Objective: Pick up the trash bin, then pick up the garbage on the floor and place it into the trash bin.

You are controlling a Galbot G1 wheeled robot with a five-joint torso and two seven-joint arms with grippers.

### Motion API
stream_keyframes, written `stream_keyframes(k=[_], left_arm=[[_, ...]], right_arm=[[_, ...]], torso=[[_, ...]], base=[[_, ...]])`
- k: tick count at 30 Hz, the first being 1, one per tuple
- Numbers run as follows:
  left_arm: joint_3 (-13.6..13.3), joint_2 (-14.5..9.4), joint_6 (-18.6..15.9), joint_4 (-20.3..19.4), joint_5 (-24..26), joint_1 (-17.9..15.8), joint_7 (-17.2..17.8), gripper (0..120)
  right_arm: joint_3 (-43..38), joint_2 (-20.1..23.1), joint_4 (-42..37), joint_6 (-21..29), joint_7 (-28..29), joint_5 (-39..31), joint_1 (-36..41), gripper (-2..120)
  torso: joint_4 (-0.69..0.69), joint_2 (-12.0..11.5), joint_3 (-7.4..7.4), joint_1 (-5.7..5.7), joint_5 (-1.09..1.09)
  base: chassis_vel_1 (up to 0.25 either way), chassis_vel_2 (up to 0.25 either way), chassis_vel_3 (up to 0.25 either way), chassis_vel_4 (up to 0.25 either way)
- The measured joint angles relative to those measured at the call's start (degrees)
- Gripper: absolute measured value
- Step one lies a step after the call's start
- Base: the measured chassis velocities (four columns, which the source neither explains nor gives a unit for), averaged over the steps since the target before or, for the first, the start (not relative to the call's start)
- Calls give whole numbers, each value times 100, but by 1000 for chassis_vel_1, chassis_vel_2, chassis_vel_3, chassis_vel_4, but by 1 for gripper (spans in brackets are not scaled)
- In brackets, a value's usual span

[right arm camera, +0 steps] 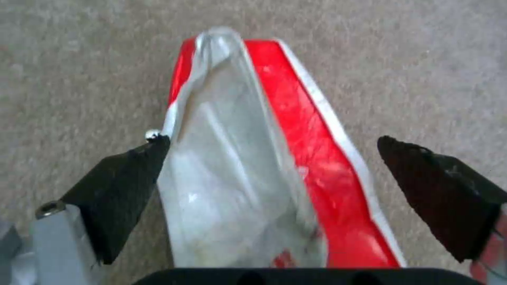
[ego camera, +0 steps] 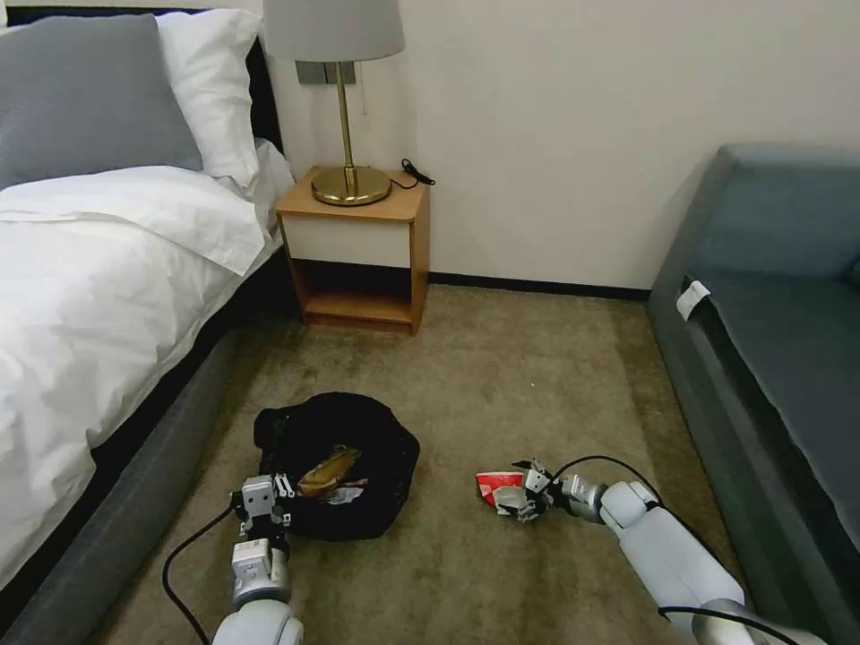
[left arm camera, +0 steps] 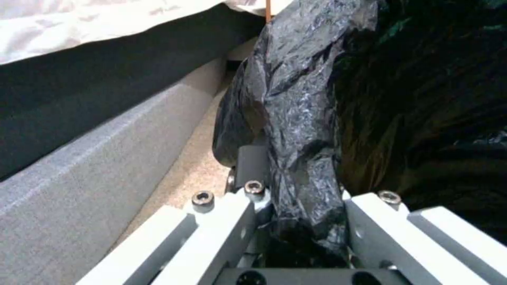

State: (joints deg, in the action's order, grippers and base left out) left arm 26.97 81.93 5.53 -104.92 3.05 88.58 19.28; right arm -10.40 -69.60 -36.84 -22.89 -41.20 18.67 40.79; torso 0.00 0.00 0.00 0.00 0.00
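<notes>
The trash bin, wrapped in a crinkled black bag, rests on the carpet near the bed. My left gripper is shut on its near rim, and the left wrist view shows my left gripper clamping a fold of the bag. A tan-yellow wrapper lies inside the bin. To the right on the floor lies a red-and-white crumpled packet of garbage. My right gripper is low over it and open. In the right wrist view the packet sits between the fingers of my right gripper, one fingertip touching it.
A bed with white linen runs along the left. A wooden nightstand with a brass lamp stands at the wall. A grey-blue sofa lines the right side. Open carpet lies between them.
</notes>
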Motion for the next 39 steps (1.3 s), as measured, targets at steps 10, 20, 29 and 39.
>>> stream_keyframes(k=[10,20,29,39], left_arm=[[-25,3,2,0,-1,-16,0,3],[-29,6,3,-11,-9,9,0,3],[-7,-15,31,-96,-1,78,0,3],[-36,14,107,11,71,55,6,3]], right_arm=[[-219,20,36,-31,-274,44,78,64],[-331,52,44,-76,-399,50,129,30],[-485,12,48,-137,-419,64,147,0],[-970,17,68,-128,-354,-713,-253,0]], torso=[[0,0,0,0,0],[0,0,0,0,0],[0,0,0,0,1],[0,0,0,0,0]], base=[[0,0,0,0],[0,0,0,0],[0,0,0,0],[0,0,0,0]])
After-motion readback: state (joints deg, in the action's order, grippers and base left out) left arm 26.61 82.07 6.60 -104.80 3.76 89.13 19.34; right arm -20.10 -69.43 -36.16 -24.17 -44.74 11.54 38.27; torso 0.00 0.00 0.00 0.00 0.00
